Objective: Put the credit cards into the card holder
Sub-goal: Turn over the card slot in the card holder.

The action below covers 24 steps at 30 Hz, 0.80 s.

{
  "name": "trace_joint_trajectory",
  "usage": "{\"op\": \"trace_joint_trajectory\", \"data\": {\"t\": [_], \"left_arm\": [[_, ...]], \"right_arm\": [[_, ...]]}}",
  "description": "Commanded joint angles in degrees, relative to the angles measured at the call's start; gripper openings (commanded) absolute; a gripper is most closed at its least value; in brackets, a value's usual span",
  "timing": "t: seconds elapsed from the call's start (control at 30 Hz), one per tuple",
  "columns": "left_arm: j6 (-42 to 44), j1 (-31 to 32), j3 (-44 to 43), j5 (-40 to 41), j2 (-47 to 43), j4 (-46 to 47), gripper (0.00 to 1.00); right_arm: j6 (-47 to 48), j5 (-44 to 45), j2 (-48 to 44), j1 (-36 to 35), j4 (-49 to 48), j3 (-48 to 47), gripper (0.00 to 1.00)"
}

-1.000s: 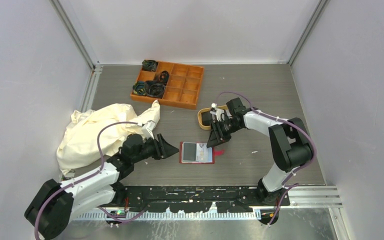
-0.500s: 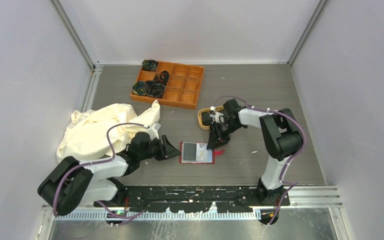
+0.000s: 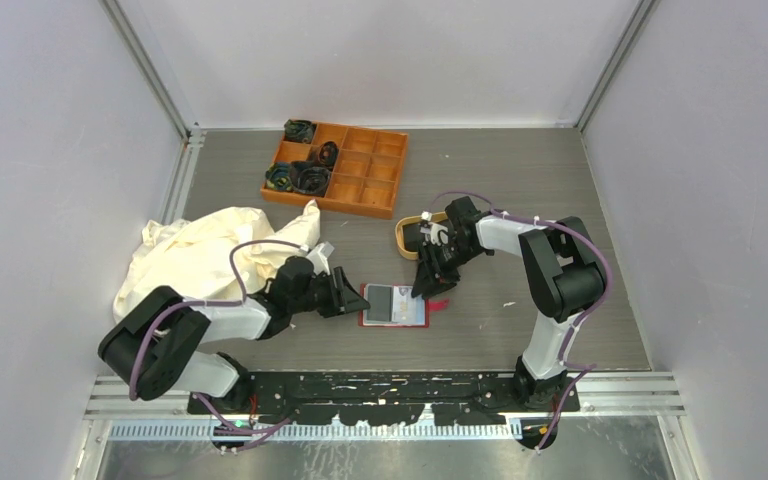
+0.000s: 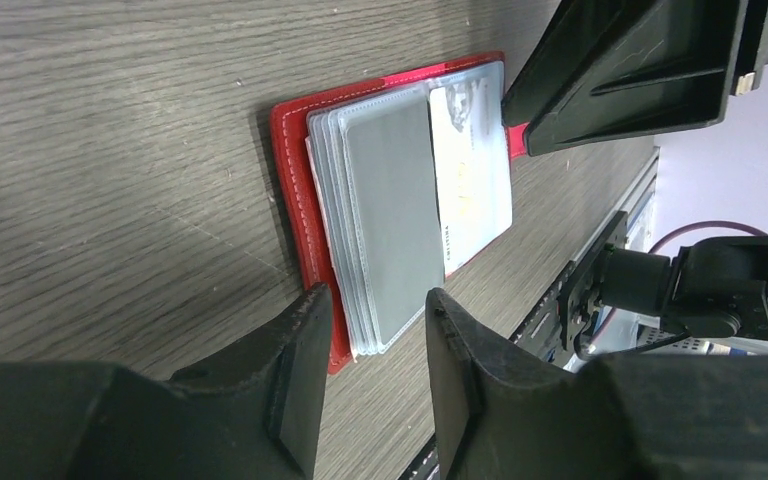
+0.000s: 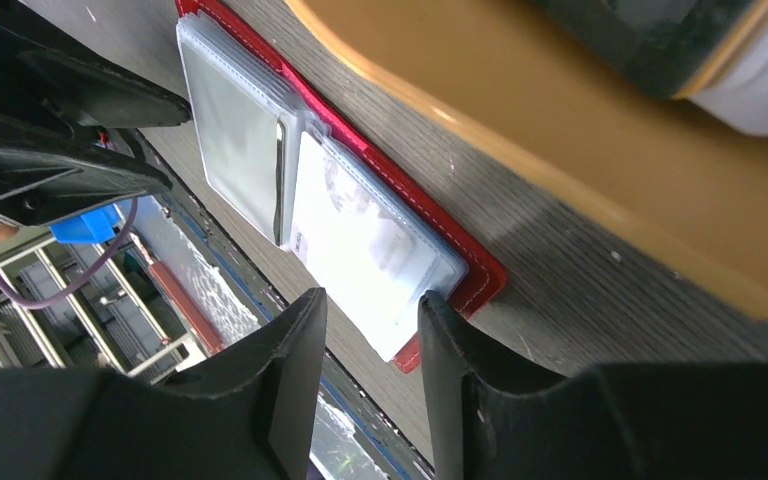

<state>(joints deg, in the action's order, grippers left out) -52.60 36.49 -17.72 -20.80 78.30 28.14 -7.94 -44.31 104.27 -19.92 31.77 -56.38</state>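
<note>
The red card holder [image 3: 393,305] lies open on the table with its clear pockets up. A grey pocket [image 4: 390,200] sits on its left half, and a light card [image 4: 470,160] shows through the right pocket [image 5: 360,235]. My left gripper [image 3: 345,295] is open at the holder's left edge [image 4: 295,190], its fingertips [image 4: 310,300] low over the table with nothing between them. My right gripper [image 3: 428,280] is open over the holder's right end [image 5: 480,285], also with nothing between its fingers. Dark [image 5: 645,25] and white [image 5: 760,85] credit cards lie in the tan tray [image 5: 560,110].
The tan oval tray [image 3: 403,240] stands just behind the right gripper. An orange compartment box [image 3: 370,175] with dark coiled items sits at the back. A crumpled white cloth [image 3: 200,260] lies at the left, beside the left arm. The rail of the arm bases [image 3: 380,385] runs along the near edge.
The left arm has come down, lowering its gripper at the holder's left edge with its jaws slightly narrower. The right gripper has hardly shifted.
</note>
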Motion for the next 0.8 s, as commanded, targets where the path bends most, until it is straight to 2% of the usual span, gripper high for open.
{"op": "trace_joint_trajectory", "data": {"t": [0.0, 0.47, 0.77], "left_arm": [[0.6, 1.1, -3.0, -0.4, 2.5, 4.0, 0.4], [0.4, 2.7, -6.5, -2.1, 9.6, 4.5, 0.31], [0.3, 2.9, -6.7, -1.6, 9.5, 4.3, 0.3]], "right_arm": [[-1.6, 0.8, 1.0, 0.0, -2.1, -0.2, 0.45], [-5.2, -8.9, 2.3, 0.1, -6.7, 0.1, 0.45], [-7.4, -13.3, 2.0, 1.2, -9.2, 0.7, 0.45]]}}
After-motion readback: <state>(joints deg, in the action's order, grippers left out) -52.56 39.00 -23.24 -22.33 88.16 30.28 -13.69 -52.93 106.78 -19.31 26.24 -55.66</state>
